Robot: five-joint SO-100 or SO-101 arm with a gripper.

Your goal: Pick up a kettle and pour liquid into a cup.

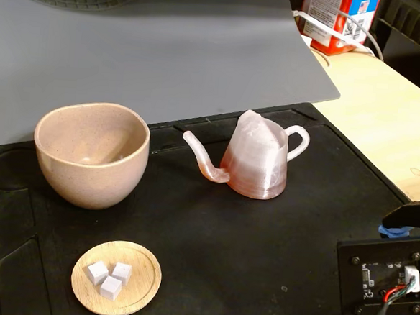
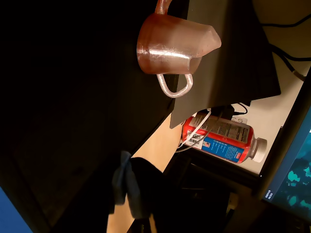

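Fixed view: kettle (image 1: 256, 161) stands upright on the black mat (image 1: 262, 233), spout toward the cup (image 1: 91, 153) at left, well apart. Gripper (image 2: 130, 191) looks dark in wrist view; its opening is unclear.

A: Fixed view: raised in front, angled down across black mat (image 1: 260, 262).
B: Wrist view: low, rotated sideways, close. Both share the kettle (image 1: 256, 161) (image 2: 172, 46).
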